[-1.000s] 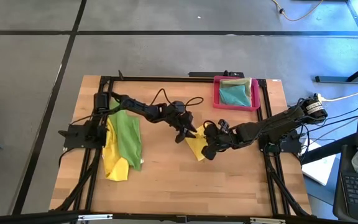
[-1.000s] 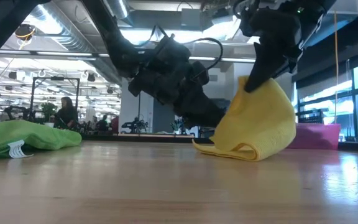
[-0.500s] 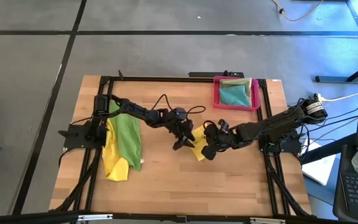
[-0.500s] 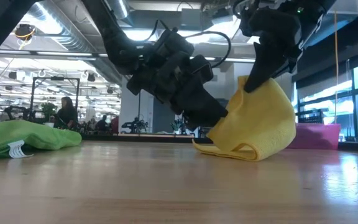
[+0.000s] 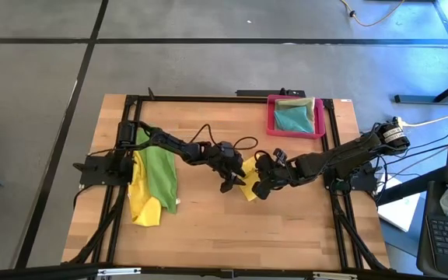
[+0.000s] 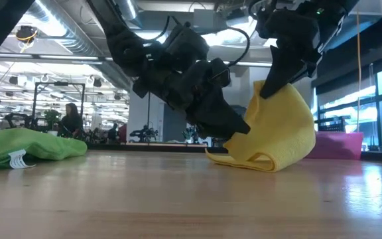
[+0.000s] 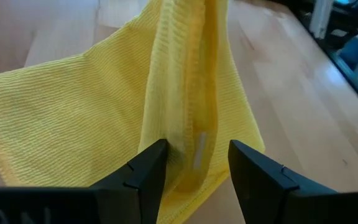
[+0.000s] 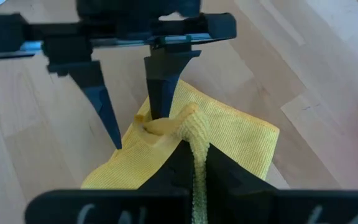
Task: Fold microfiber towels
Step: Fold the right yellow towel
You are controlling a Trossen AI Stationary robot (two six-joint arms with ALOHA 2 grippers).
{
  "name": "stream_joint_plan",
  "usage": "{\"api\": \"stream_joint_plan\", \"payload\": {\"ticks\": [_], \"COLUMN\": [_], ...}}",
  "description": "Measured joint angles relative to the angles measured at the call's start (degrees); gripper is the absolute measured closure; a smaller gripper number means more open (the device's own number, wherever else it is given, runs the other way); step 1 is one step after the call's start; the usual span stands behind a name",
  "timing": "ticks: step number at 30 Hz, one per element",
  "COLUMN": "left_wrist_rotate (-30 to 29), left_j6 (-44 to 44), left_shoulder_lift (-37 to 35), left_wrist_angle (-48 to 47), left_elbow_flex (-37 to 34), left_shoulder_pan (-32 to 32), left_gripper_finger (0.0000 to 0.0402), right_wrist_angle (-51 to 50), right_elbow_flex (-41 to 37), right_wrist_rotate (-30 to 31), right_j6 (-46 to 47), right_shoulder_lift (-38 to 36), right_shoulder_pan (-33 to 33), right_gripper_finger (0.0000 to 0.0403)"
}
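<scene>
A yellow microfiber towel (image 5: 247, 187) sits at the table's middle. Its lower part lies on the wood in a loose fold (image 6: 251, 161), and its upper part is raised (image 6: 280, 113). My right gripper (image 5: 257, 185) is shut on the towel's raised upper edge. My left gripper (image 5: 231, 184) is open and points slantwise down at the towel from the left. In the left wrist view its two fingers (image 7: 143, 171) stand on either side of the hanging fold with its small label (image 7: 197, 152). My right gripper pinches the towel's raised upper edge (image 8: 194, 127) between its two fingers from above; I cannot tell how many layers. The towel hangs below the fingers, its lower part folded over on the table. My left gripper has one fingertip (image 8: 159, 115) on either side of the hanging fold, below the towel's bunched top.
A bright green towel (image 5: 159, 171) lies over another yellow towel (image 5: 145, 210) at the table's left. A pink-red tray (image 5: 273, 128) at the far right holds a teal cloth (image 5: 292, 119) and a pale olive one (image 5: 306, 103). Bare wood lies toward the near edge.
My left gripper has moved toward the table's near edge and down to the yellow towel, so that its open fingers now stand at the raised fold. The towel has kept its shape.
</scene>
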Motion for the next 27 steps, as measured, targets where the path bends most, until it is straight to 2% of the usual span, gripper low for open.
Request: {"api": "stream_joint_plan", "payload": {"ticks": [9, 14, 20, 27], "left_wrist_rotate": [-3.6, -4.1, -2.8, -1.9], "left_j6": [-2.1, -5.9, -9.4, -12.2], "left_shoulder_lift": [0.0, 0.0, 0.0, -2.8], "left_wrist_angle": [-0.1, -0.2, -0.7, -5.4], "left_elbow_flex": [0.0, 0.0, 0.0, -0.2], "left_shoulder_pan": [-1.4, -0.6, 0.6, 1.0], "left_gripper_finger": [0.0258, 0.0306, 0.0389, 0.0400], "right_wrist_angle": [-0.7, -1.0, -1.7, -2.4], "right_elbow_flex": [0.0, 0.0, 0.0, 0.0], "right_wrist_rotate": [0.0, 0.1, 0.1, 1.1], "right_j6": [0.0, 0.0, 0.0, 0.0], "right_shoulder_lift": [0.0, 0.0, 0.0, 0.0], "right_shoulder_pan": [0.0, 0.0, 0.0, -0.5], "right_gripper_finger": [0.0389, 0.0389, 0.0389, 0.0389]}}
